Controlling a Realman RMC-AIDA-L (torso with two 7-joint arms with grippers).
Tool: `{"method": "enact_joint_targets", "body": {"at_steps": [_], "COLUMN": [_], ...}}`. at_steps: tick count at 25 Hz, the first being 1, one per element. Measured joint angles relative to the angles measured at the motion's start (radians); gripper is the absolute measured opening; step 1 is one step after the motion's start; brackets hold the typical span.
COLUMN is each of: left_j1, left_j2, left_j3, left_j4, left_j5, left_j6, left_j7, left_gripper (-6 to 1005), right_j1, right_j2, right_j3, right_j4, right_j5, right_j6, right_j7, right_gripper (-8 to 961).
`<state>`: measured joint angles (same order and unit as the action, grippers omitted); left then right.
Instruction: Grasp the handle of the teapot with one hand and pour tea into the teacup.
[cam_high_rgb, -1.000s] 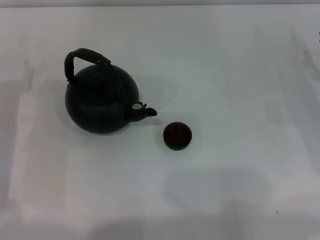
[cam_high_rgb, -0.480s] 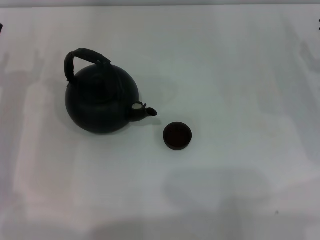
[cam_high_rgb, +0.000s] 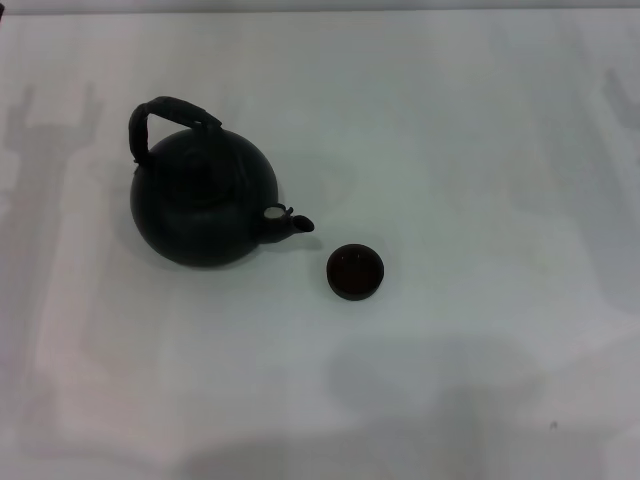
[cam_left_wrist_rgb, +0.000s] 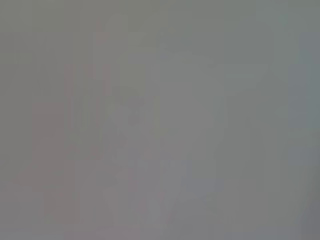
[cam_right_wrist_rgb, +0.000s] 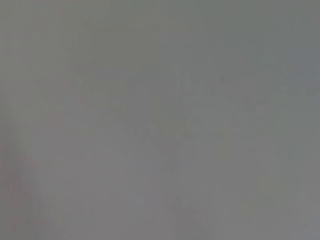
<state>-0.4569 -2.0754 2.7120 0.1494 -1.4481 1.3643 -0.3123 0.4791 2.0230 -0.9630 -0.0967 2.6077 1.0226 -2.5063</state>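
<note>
The left gripper is wide open and holds nothing. The right gripper can't be made out anywhere, so how far it is open, or whether it holds anything, I cannot tell. Both wrist views give only a flat grey blur with nothing to pick out. From the head view, a tiny dark sliver sits at the far left corner of the scene, too small to identify. Nothing touches the pot or the cup.

The teapot (cam_high_rgb: 203, 205) stands upright on the white bench (cam_high_rgb: 480, 150), on the robot's left side of the middle. It is round, matte black, with its lid in place. The handle (cam_high_rgb: 165, 115) arches up over the pot's far-left shoulder, dark and rough-wrapped, and stands free with nothing around it. The short spout (cam_high_rgb: 290, 223) juts from the pot's near-right side, with a small pale spot at its base, and points toward the cup.

The teacup (cam_high_rgb: 355, 271) sits upright just beside the spout's tip, a little nearer to the robot and to the right, apart from the pot and not touching it. It is small, dark brown-black, and its inside looks dark; whether it holds any liquid I cannot tell.

Faint grey shadows lie across the bench at both sides and along the near edge.
</note>
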Motion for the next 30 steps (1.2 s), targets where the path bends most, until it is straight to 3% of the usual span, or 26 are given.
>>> {"method": "enact_joint_targets", "body": {"at_steps": [30], "left_j1": [-0.014], "left_j2": [0.0], "left_j3": [-0.051], "left_j4": [-0.024], "left_j5": [-0.025], "left_j6": [-0.038], "left_j7": [-0.002], "left_gripper": [807], "right_j1": [0.04], "right_j2": [0.003], "right_j3": [0.011], "right_j4": [-0.002], "right_j5": [-0.003], "right_j6": [-0.023], "right_j7": [0.0], "right_gripper": [834]}}
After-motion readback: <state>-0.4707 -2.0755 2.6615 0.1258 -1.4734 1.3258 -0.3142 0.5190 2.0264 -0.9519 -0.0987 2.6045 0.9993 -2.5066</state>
